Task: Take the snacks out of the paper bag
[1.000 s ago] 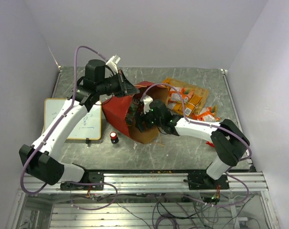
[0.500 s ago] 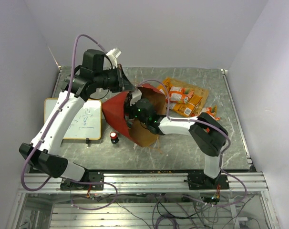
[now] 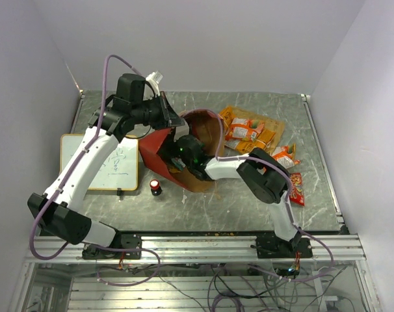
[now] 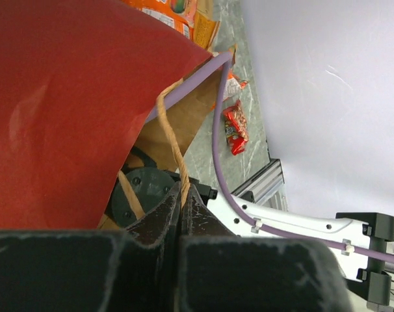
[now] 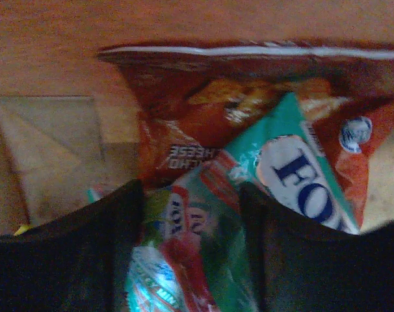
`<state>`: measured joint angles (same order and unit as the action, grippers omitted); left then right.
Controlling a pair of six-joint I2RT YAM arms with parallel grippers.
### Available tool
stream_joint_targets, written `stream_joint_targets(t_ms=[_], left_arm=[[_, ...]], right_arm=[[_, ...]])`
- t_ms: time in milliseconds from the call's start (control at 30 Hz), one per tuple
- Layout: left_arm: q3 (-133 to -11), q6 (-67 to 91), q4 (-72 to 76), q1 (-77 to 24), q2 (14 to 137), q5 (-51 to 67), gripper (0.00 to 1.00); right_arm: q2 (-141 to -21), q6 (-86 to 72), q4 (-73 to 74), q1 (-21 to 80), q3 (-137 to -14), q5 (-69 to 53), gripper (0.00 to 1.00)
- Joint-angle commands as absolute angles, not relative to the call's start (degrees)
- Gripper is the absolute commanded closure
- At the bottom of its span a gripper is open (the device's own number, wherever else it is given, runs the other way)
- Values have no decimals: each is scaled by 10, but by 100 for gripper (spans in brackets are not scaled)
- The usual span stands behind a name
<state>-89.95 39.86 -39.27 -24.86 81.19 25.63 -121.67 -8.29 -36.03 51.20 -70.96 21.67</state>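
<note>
the left fingers are clamped on the paper bag's cord handle, likely to hold its mouth open. inside the bag, the right fingers stand apart astride a green-teal packet lying over an orange chip bag. other snacks lie out on the tabletop at the right.

Deep in the bag, I've got its kraft wall at twelve, red packet and teal pack blocking ahead; bare floor only at nine o'clock.
</note>
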Motion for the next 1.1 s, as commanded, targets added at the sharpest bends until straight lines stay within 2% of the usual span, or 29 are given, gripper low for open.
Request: stream_joint_targets(t_ms=[0,200,267,367,467,633,767,833,933,1067], left_arm=[[-905,390,-411,-252,796,241,93],[-863,378,-407,-245,790,269,93],[-842,399,-374,-239,781,278,93],[-858,399,-354,-231,796,310,93],[-919,360,-420,-231,825,299,93],[-863,390,-363,-228,805,296,93],[-909,342,-441,-226,826,266,93],[-891,382,-435,-228,813,230,93],[-790,452,-309,-226,767,240,93],[-798,436,-339,-225,776,243,93]], right_arm=[[-1222,-113,-293,471,-710,220,53],[-1163,-58,-283,453,-642,184,92],[-1132,-53,-267,447,-627,172,100],[-1102,-49,-251,446,-617,154,100],[-1085,-53,-243,446,-608,134,100],[-1067,-62,-215,446,-608,137,100],[-1046,-45,-206,446,-609,146,100],[-1037,-43,-197,446,-611,139,100],[-1023,-55,-184,446,-608,127,100],[-1003,-61,-164,446,-614,124,100]])
